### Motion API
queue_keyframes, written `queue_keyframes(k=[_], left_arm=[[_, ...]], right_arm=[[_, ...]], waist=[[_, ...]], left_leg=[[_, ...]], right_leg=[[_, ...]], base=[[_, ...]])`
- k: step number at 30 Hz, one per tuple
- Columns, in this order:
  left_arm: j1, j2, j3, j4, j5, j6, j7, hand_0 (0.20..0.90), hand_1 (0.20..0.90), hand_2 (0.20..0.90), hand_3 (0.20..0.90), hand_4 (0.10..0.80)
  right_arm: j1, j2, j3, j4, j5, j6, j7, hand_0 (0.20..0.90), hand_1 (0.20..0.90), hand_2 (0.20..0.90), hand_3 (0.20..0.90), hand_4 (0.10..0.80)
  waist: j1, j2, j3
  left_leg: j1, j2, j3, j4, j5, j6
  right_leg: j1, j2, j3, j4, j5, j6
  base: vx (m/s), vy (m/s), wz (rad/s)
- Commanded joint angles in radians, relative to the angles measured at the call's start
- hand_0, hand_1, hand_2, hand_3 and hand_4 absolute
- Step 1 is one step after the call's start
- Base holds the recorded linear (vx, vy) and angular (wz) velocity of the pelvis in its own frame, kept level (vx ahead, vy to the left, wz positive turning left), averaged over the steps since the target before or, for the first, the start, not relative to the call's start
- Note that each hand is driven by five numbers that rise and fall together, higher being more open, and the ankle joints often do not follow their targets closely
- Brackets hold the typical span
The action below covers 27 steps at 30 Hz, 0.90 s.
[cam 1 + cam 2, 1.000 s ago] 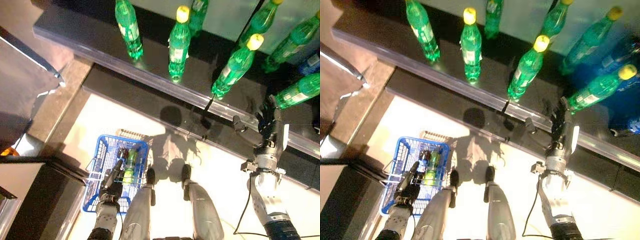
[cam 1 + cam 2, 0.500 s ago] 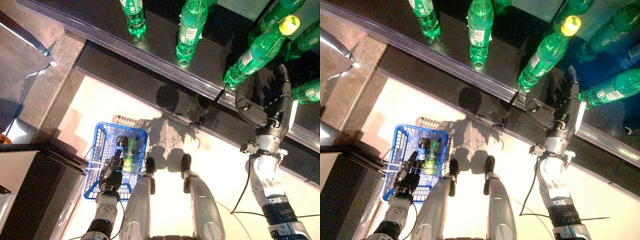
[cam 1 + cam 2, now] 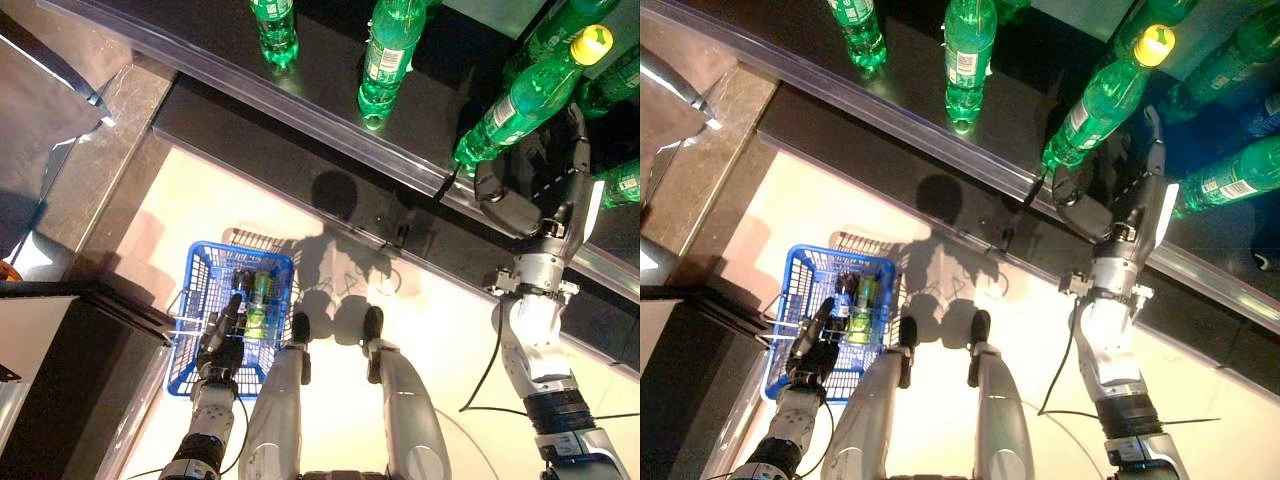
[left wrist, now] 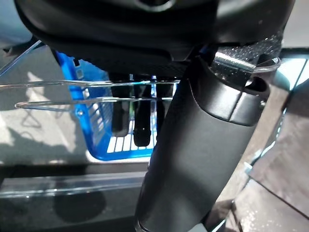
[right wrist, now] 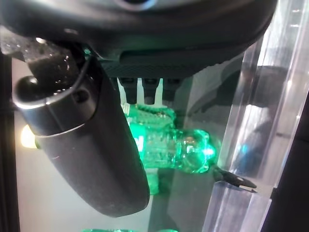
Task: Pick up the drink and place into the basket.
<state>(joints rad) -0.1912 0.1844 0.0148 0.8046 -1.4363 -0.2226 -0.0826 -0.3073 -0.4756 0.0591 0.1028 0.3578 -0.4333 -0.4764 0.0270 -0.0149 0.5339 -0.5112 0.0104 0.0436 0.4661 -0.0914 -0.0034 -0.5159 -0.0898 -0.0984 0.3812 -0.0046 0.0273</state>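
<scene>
Green bottles stand along a dark shelf (image 3: pixel 330 100) in the left eye view; the right hand (image 3: pixel 535 185) is raised at the shelf edge beside a yellow-capped bottle (image 3: pixel 520 100), thumb out to the side and fingers stretched up just beside that bottle. Low on the floor the left hand (image 3: pixel 222 345) sits over a blue basket (image 3: pixel 200 300) with two drinks (image 3: pixel 255 300) already lying in it.

From the right eye view, much the same, with a further green bottle (image 3: pixel 1230 180) standing just past the right hand.

Only the left wrist view shows that hand's state: its fingers curl under the basket's wire handle (image 4: pixel 87 92), with blue mesh beyond.

Close in, the right wrist view shows the bottle's green base on the shelf behind a clear rail (image 5: pixel 246 145), straight fingertips (image 5: pixel 140 84) reaching it, the thumb apart, nothing held
</scene>
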Motion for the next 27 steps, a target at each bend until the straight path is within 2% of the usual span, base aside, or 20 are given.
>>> queue_keyframes(k=[1,18,27], left_arm=[[0.097,0.092,0.027,-0.116,0.028,-0.062,-0.073,0.3,0.3,0.3,0.2,0.1],[0.101,0.109,0.023,-0.081,0.049,-0.013,-0.072,0.3,0.3,0.3,0.2,0.1],[0.106,0.123,0.014,-0.069,0.066,0.019,-0.066,0.3,0.3,0.3,0.2,0.1]], right_arm=[[-0.078,-0.078,-0.08,-0.138,0.021,-0.054,0.0,0.9,0.9,0.9,0.9,0.8],[-0.148,-0.105,-0.089,-0.063,0.109,-0.008,0.028,0.9,0.9,0.9,0.9,0.8],[-0.239,-0.17,-0.096,0.044,0.16,0.045,0.022,0.9,0.9,0.9,0.9,0.8]], waist=[[0.013,0.0,-0.014],[0.042,0.016,-0.014],[0.064,0.023,-0.022]], left_leg=[[-0.05,-0.046,-0.008,0.159,-0.119,0.026],[-0.032,-0.05,-0.016,0.162,-0.1,0.014],[-0.023,-0.053,-0.023,0.173,-0.1,0.005]], right_leg=[[0.097,0.015,-0.017,-0.081,-0.032,0.029],[0.132,0.006,-0.05,-0.073,-0.051,0.015],[0.146,0.009,-0.063,-0.062,-0.058,0.011]], base=[[0.059,-0.025,0.02],[0.047,-0.007,0.04],[0.055,-0.003,0.06]])
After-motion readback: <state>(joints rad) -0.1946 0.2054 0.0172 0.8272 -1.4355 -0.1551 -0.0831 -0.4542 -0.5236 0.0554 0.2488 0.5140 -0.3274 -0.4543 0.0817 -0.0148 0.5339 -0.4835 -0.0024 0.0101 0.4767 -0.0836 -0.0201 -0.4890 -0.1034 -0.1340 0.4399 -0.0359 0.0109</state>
